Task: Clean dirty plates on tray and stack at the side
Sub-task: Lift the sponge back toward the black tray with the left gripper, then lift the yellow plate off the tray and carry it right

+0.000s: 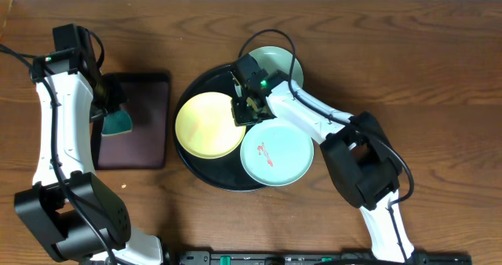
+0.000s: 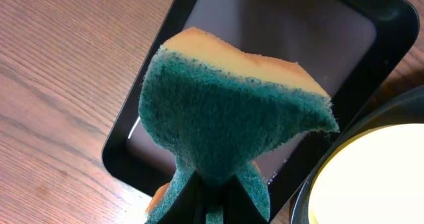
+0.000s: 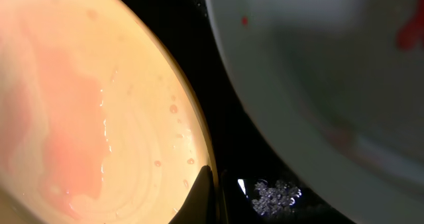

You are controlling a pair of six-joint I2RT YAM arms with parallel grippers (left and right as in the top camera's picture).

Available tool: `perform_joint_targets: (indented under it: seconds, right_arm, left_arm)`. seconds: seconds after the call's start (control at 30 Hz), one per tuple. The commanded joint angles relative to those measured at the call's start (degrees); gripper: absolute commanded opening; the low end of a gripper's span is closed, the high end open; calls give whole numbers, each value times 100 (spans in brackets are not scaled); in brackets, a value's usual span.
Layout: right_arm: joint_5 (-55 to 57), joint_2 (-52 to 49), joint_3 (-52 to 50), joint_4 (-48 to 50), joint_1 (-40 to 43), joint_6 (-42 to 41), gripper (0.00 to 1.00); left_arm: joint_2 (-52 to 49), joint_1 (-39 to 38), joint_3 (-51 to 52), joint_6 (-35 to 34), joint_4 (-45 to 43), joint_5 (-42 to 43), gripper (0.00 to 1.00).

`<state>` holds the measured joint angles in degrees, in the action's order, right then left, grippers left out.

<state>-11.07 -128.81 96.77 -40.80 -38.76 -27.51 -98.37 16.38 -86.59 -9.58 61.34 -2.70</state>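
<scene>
Lying nearest the robot, at the near right of the black tray [image 1: 205,173], 1 pale blue-green plate [image 1: 276,152] carries a red smear at its middle. Its outer edge reaches past the tray's rim over the counter [image 1: 423,69]. The yellow plate [image 1: 209,125] fills the tray's left half, its edge close to the left rim. Only a thin black strip of tray floor [image 3: 222,141] separates the 2 plates.

The right gripper [image 1: 245,108] hangs over the tray's middle, at the yellow plate's right edge. The right wrist view shows 1 dark fingertip [image 3: 202,194] at that rim, and the fingers are together. That view adds what the overhead misses: a watery pink film and droplets on the yellow plate [image 3: 79,105], red specks on the blue-green plate [image 3: 318,65], and a small foam patch on the tray floor.

At the tray's far right rim, a 2nd blue-green plate [image 1: 279,61] overlaps the edge, with the right arm crossing over it. The widest stretch of counter runs right of the tray and beyond it.

Just left of the tray, across a narrow gap, sits a maroon tray [image 1: 149,128]. Above its left side the left gripper [image 1: 114,114] has its fingers clamped on a sponge [image 1: 118,124]. The left wrist view shows the sponge [image 2: 225,118] green-faced with a yellow layer, pinched to a neck at the fingers [image 2: 199,207]. It hides much of the maroon tray [image 2: 291,38].
</scene>
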Motion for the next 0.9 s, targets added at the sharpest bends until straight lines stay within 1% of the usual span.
perform_joint_targets:
  seconds: [0.0, 0.07, 0.13, 0.17, 0.23, 0.37, 0.5, 0.7, 0.87]
  right_arm:
    - [-140, -208, 90, 7, -35, 118, 1]
    - [-140, -275, 92, -9, -101, 114, 1]
    - [-140, -299, 90, -7, -133, 114, 5]
    - [-140, -299, 90, -4, -142, 118, 6]
    - [-140, -299, 92, 0, -146, 118, 1]
    - [-138, -262, 245, -138, -129, 129, 1]
    - [74, 2, 557, -358, -125, 426, 1]
    - [1300, 723, 852, -745, -232, 807, 1]
    - [2992, 1274, 855, -935, -468, 914, 1]
  left_arm:
    - [-37, 9, 57, 76, 15, 37, 7]
    - [-37, 9, 57, 74, 15, 63, 7]
    - [-37, 9, 57, 74, 15, 74, 7]
    - [-37, 9, 57, 74, 15, 76, 7]
    - [-37, 9, 57, 74, 15, 76, 7]
    - [-37, 9, 57, 74, 15, 76, 7]
    - [-37, 9, 57, 74, 15, 76, 8]
    - [-37, 9, 57, 74, 15, 76, 7]
    - [-37, 9, 57, 74, 15, 76, 7]
